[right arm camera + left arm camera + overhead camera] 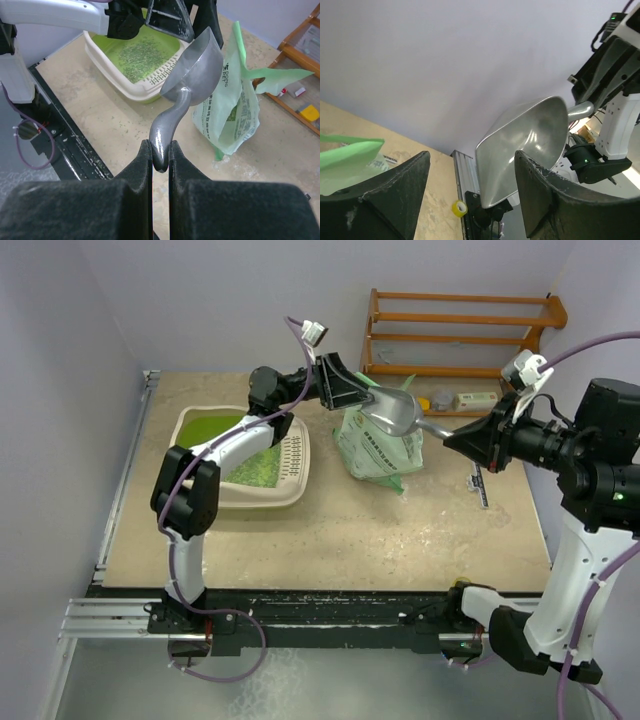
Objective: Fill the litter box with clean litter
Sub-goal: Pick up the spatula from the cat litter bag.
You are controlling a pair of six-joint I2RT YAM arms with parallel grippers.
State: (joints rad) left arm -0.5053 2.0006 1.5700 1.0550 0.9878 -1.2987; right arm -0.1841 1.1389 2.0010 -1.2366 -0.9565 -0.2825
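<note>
**Right arm holds scoop over bag, left jaws spread**

Top view: right gripper [452, 439] pinches the handle of a silver metal scoop [392, 412], its bowl above the pale green printed bag [378, 452]. Left gripper [352, 392] is at the bowl. The cream rounded litter box [265, 501] sits left of the bag, with green pellet litter [262, 468] inside.

Left wrist: fingers wide apart, gripping nothing.

Right wrist: fingers clamped on the handle end.

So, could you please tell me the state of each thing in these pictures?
litter box, partly filled
litter, thin patchy layer inside the box
scoop, raised, held by its handle
bag, upright, top open
left tool, open, holding nothing
right tool, shut on the scoop handle
</note>
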